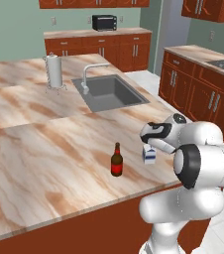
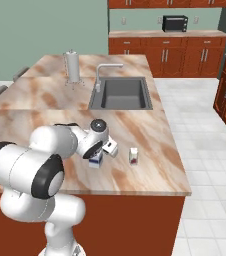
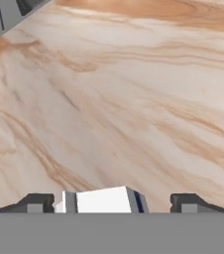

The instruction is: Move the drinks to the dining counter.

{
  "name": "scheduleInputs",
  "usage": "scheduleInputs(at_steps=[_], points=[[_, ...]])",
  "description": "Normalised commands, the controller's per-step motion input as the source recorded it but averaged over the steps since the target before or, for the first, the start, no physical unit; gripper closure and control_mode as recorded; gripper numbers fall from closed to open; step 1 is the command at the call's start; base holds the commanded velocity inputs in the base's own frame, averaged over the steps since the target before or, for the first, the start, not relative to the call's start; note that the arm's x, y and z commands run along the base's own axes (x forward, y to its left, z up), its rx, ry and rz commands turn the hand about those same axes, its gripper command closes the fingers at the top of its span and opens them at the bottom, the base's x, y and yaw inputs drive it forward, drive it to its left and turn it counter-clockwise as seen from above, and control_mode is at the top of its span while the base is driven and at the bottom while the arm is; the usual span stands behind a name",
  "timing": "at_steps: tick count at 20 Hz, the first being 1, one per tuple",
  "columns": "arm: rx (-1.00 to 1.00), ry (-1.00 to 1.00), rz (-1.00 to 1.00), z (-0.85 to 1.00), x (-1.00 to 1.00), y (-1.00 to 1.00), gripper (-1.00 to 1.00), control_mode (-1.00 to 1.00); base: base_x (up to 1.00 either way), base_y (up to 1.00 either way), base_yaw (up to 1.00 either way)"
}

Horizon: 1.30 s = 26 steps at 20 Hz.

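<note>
The dining counter (image 1: 44, 149) (image 2: 150, 130) (image 3: 109, 99) has a beige-brown marbled top. Both drinks stand on it near its front edge. The dark brown bottle (image 1: 116, 161) with a red label is upright, to the left of the carton in the left base view. The small white-and-blue carton (image 1: 149, 155) (image 2: 96, 159) (image 3: 104, 201) stands directly under my gripper (image 1: 147, 147) (image 2: 96, 151) (image 3: 114, 202). The gripper is open and points down. One finger is on each side of the carton's top, and a gap shows at the right finger.
An inset grey sink (image 1: 111, 94) (image 2: 122, 95) with a faucet lies beyond the drinks. A paper towel holder (image 1: 54, 72) (image 2: 72, 67) stands to the left of it. A small pale item with a reddish base (image 2: 133, 156) sits right of the carton. The counter's front edge is close.
</note>
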Motion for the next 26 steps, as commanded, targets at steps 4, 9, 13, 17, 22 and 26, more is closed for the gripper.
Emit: scheduleInputs(at_steps=[4,9,13,17,22,26], points=[[0.0,0.0,0.0,0.0,0.0,0.0,-1.0,-1.0,0.0,0.0,0.0],[0.01,-0.04,0.0,0.33,-0.06,0.0,-1.0,-1.0,0.0,0.0,0.0],[0.01,-0.1,0.0,0.79,-0.37,0.0,-1.0,-1.0,0.0,0.0,0.0],[0.03,-0.02,0.0,0.96,-0.78,0.0,-1.0,-1.0,0.0,0.0,0.0],[0.0,0.01,0.0,1.0,-0.99,0.0,-1.0,-1.0,0.0,0.0,0.0],[0.0,0.08,0.0,1.0,-1.0,0.0,-1.0,-1.0,0.0,0.0,0.0]])
